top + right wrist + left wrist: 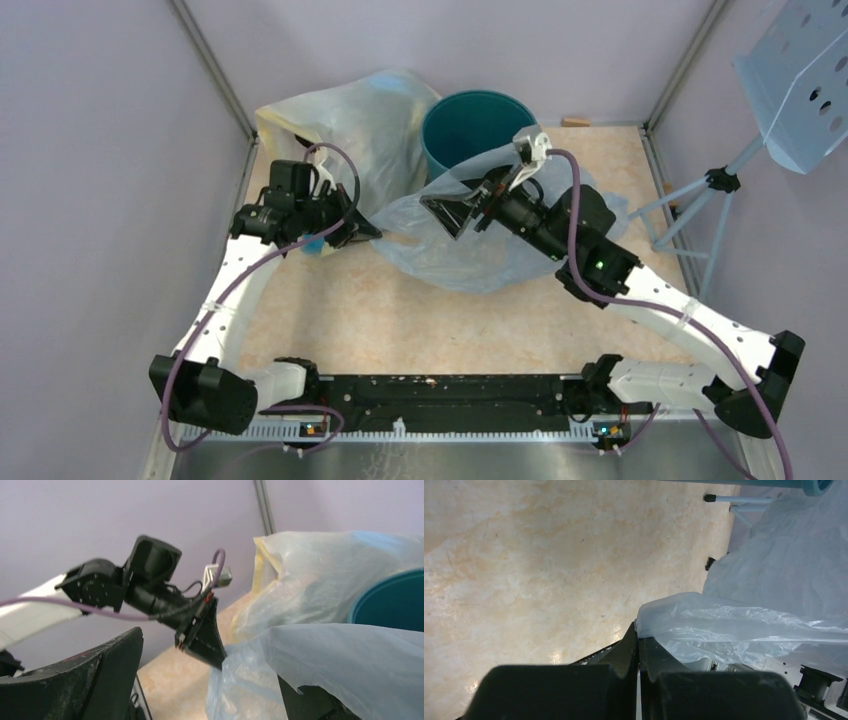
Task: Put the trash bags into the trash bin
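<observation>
The pale-blue trash bag (pixel 470 255) hangs spread out between my grippers in front of the teal trash bin (pixel 478 122), which stands upright at the back. My left gripper (pixel 368 231) is shut on the bag's left corner (pixel 644 617); its fingers (pixel 626 647) are pressed together on the plastic. My right gripper (pixel 455 212) is open, jaws wide apart, with the bag (pixel 350 655) draped over its right finger (pixel 310 702). Its left finger (pixel 90 675) is bare. The right wrist view also shows the bin (pixel 392 600) and the left gripper (pixel 202 640) pinching the bag.
A large yellowish translucent bag (pixel 355 120) sits left of the bin, behind my left arm. A tripod (pixel 700 190) with a perforated pale-blue panel (pixel 800 80) stands at the right. Metal frame posts and purple walls enclose the table. A small wooden block (pixel 575 122) lies right of the bin.
</observation>
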`<state>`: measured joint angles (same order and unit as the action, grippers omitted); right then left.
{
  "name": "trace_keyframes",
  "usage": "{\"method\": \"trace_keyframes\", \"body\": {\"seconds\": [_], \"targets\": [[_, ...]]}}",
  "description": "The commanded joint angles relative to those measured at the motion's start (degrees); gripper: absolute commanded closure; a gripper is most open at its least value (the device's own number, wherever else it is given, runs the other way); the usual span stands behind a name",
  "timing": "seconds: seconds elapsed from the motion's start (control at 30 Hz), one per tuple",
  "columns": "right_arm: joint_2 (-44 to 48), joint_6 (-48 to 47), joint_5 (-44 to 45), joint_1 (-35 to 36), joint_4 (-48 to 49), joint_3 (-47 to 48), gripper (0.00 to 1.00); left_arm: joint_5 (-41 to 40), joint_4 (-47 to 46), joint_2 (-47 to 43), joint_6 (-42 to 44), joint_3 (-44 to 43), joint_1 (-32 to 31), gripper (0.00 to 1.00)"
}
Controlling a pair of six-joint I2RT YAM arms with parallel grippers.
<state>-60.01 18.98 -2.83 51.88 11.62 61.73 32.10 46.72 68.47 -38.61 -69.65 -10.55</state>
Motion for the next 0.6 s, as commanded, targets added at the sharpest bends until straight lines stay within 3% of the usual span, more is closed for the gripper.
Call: {"method": "trace_keyframes", "body": {"seconds": [0.0,0.07,0.2,0.27,0.33,0.47,0.57], "targets": [[-3.7,3.5,4.7,-0.4,4.0,8.0,0.05,0.1,-2.0,-2.2,-0.8,0.2,0.2,1.00],[-3.6,-0.2,10.4,-0.5,-2.1,10.9,0.06,-4.2,0.3,-3.1,0.0,-1.7,0.2,1.00],[-3.0,-7.5,12.5,-0.6,-18.4,17.2,0.06,-9.4,1.2,-5.4,-0.9,-3.1,0.3,1.00],[-2.0,-3.4,11.2,-1.4,-23.6,18.4,0.02,-11.8,2.4,-5.9,-0.8,-3.7,0.4,1.00],[-1.5,2.2,4.4,-2.6,-25.0,18.1,0.03,-13.0,3.2,-5.8,-0.7,-3.9,0.6,1.00],[-2.3,13.1,-4.3,-2.4,-22.8,14.1,0.13,-8.6,-1.9,-4.7,-1.0,-3.4,0.6,1.00],[-4.1,14.1,-7.9,-1.7,-27.7,13.7,0.15,-8.4,-4.2,-3.1,-1.0,-6.0,0.6,1.00]]}}
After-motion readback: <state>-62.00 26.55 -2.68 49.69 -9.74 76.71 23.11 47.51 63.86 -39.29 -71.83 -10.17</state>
